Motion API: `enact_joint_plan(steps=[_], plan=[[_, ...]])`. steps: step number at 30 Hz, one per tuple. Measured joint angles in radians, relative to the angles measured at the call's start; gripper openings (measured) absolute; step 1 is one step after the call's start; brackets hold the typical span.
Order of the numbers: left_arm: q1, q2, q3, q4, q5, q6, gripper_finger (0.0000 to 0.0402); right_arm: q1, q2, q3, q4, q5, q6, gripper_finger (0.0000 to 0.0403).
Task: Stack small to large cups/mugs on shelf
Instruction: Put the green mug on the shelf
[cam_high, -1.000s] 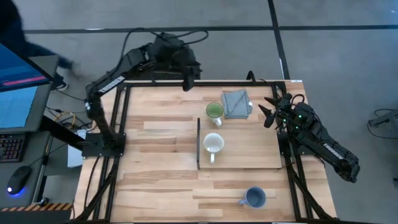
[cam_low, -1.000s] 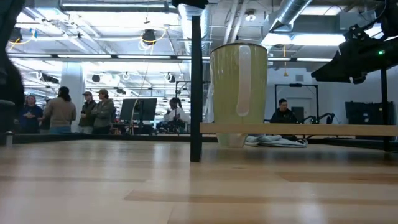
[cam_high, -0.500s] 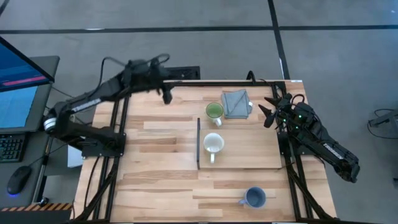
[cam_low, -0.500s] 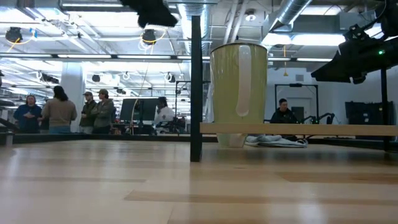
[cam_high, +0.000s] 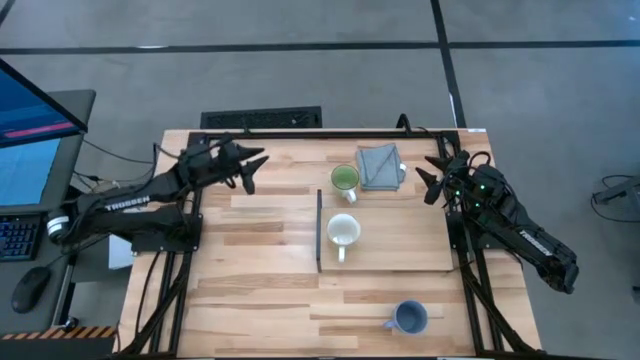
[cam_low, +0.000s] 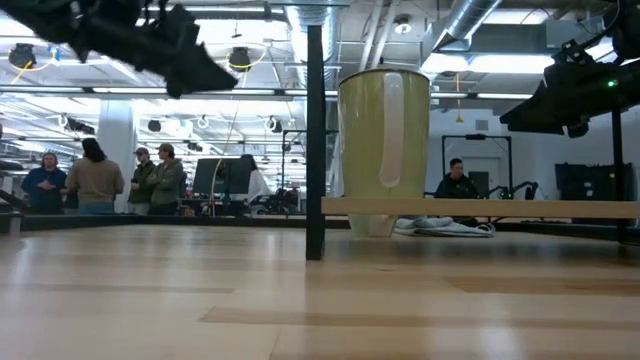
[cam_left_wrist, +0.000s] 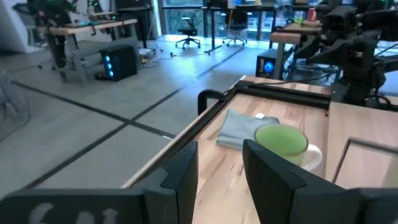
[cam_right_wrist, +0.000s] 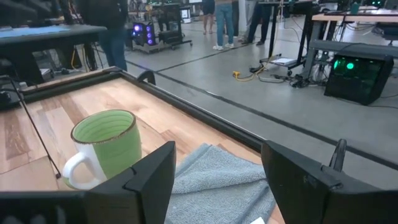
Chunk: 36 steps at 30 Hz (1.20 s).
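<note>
Overhead, the cream-white mug (cam_high: 343, 231) is seen on the shelf (cam_high: 400, 240), the green-lined mug (cam_high: 344, 179) just beyond its far edge, the blue-grey mug (cam_high: 409, 318) well apart near the table's front. In the wrist views, the left gripper (cam_left_wrist: 221, 168) and right gripper (cam_right_wrist: 217, 163) are each shown part open, nothing held.

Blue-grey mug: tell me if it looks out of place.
Somewhat. The blue-grey mug stands upright on the tabletop, off the shelf, apart from the cream-white mug and green-lined mug. Nothing spilled or tipped.
</note>
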Motion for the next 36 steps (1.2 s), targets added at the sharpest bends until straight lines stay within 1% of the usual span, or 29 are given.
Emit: enact_joint_plan(steps=[4,7,12,15,21,25,29,33,36], plan=[[0.0,-0.05,-0.099,0.039,-0.015,-0.032,0.0119,0.0,0.0,0.0,0.0,0.0,0.0,0.0261],[0.0,-0.078,-0.147,0.048,-0.017,-0.052,0.0119,0.0,0.0,0.0,0.0,0.0,0.0,0.0261],[0.0,-0.125,-0.254,0.178,-0.064,-0.07,0.0119,0.0,0.0,0.0,-0.001,0.0,0.0,0.0261],[0.0,-0.18,-0.331,0.249,-0.084,-0.073,0.0119,0.0,0.0,0.0,-0.001,0.0,0.001,0.0261],[0.0,-0.305,-0.445,0.292,-0.081,-0.087,0.0119,0.0,0.0,0.0,-0.001,0.0,0.001,0.0261],[0.0,-0.376,-0.456,0.241,-0.081,-0.096,0.0119,0.0,0.0,0.0,0.0,0.0,0.001,0.0261],[0.0,-0.413,-0.456,0.205,-0.082,-0.078,0.0119,0.0,0.0,0.0,0.008,0.0,0.011,0.0261],[0.0,-0.42,-0.456,0.191,-0.083,-0.074,0.0119,0.0,0.001,-0.003,0.048,-0.008,0.072,0.0261],[0.0,-0.419,-0.456,0.183,-0.083,-0.073,0.0119,0.0,0.009,0.003,0.043,-0.021,0.079,0.0261]])
